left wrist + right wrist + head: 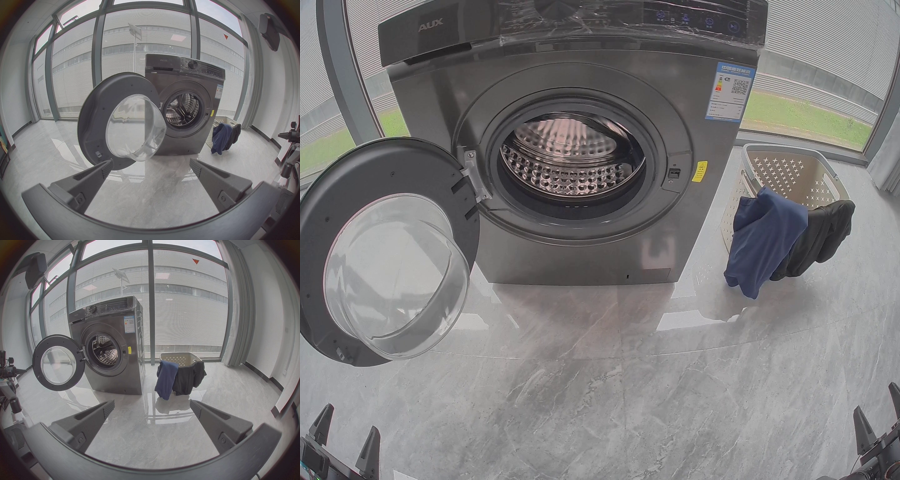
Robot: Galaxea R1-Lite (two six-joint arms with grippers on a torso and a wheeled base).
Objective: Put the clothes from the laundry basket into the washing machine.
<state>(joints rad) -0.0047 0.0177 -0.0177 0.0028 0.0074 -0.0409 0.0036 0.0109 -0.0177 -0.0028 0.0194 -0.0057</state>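
A grey washing machine (pixel 575 156) stands ahead, its round door (pixel 381 250) swung wide to the left and its steel drum (pixel 569 156) bare. To its right sits a beige laundry basket (pixel 794 175). A blue garment (pixel 765 244) and a black garment (pixel 822 237) hang over the basket's front rim. My left gripper (pixel 347 437) is low at the near left, open and holding nothing. My right gripper (pixel 878 415) is low at the near right, open too. Both are well short of the basket (pixel 181 358) and the machine (pixel 187 106).
Glossy grey marble floor (pixel 612 375) stretches between me and the machine. The open door (pixel 122 122) juts out over the floor on the left. Tall windows (pixel 187 302) and a curtain (pixel 240 308) stand behind the machine and basket.
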